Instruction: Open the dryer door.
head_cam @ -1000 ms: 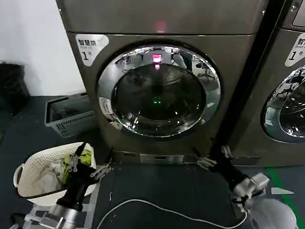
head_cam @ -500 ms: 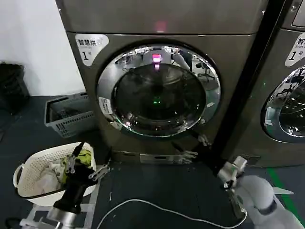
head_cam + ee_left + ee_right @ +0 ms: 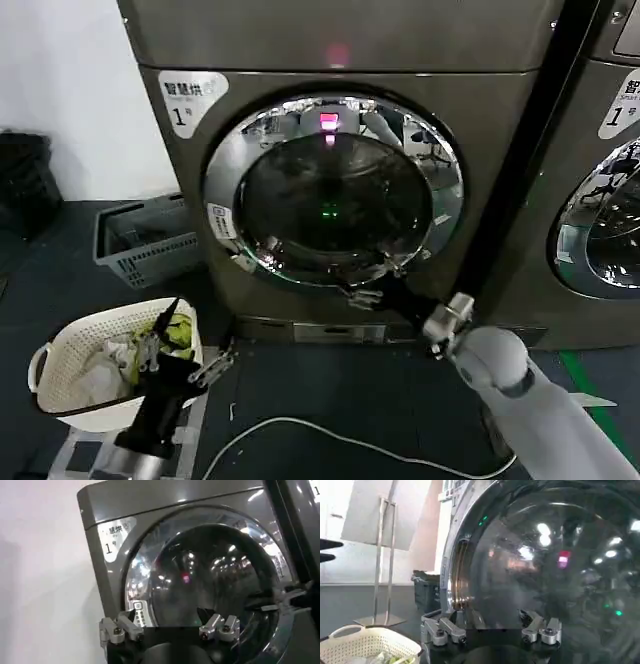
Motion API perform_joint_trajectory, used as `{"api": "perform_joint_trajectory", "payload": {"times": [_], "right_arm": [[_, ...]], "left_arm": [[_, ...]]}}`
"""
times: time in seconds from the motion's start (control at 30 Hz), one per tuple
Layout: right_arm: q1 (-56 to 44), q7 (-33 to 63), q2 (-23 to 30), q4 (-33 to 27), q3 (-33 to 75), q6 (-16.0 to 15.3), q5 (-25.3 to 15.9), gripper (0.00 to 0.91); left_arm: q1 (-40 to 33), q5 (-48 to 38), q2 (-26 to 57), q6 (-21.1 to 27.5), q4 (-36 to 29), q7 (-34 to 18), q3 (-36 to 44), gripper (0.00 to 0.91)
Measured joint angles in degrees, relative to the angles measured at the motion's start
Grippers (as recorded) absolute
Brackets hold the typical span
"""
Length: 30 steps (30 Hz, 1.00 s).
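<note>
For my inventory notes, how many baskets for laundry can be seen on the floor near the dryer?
2. A white laundry basket with clothes stands at the front left beside the left gripper; a grey crate sits behind it, by the dryer. Others may be hidden.

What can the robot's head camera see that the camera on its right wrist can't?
Only the head view shows the grey crate, the white cable on the floor, the "1" sticker and the left gripper low by the basket. Both views show the right gripper open, close to the glass. Both show the dryer door shut and the white laundry basket.
</note>
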Motion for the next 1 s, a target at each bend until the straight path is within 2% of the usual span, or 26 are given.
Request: {"api": "perform_joint_trajectory", "payload": {"times": [0.47, 1.0], "right_arm": [[10.65, 1.34, 5.19, -6.95, -9.39, 0.05, -1.39, 0.907], [17.40, 2.26, 12.13, -13.25, -15.14, -0.10, -1.73, 0.907]], "left_arm": [[-0.16, -0.13, -0.51, -0.05, 0.15, -0.06, -0.10, 0.907], [-0.19, -0.28, -0.47, -0.01, 0.30, -0.11, -0.40, 0.907]]}}
